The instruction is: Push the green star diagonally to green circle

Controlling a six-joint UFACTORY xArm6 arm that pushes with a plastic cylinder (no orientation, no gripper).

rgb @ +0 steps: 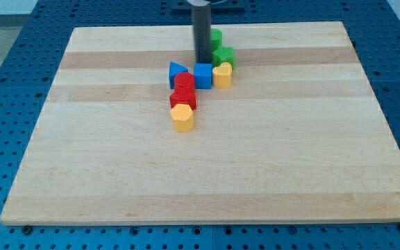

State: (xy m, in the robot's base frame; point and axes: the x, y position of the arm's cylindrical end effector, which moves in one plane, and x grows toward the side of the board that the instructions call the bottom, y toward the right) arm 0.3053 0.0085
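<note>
The dark rod comes down from the view's top, and my tip (203, 62) rests on the board just left of the green star (223, 55). The green circle (216, 36) lies right above the star, partly hidden behind the rod. The star touches or nearly touches the circle. Below my tip sits a blue cube (203, 75), with a blue triangle (178, 71) to its left and a yellow heart-like block (222, 73) to its right.
Two red blocks (184, 82) (183, 98) and a yellow hexagon (182, 117) form a line running down from the blue triangle. The wooden board (117, 173) lies on a blue perforated table.
</note>
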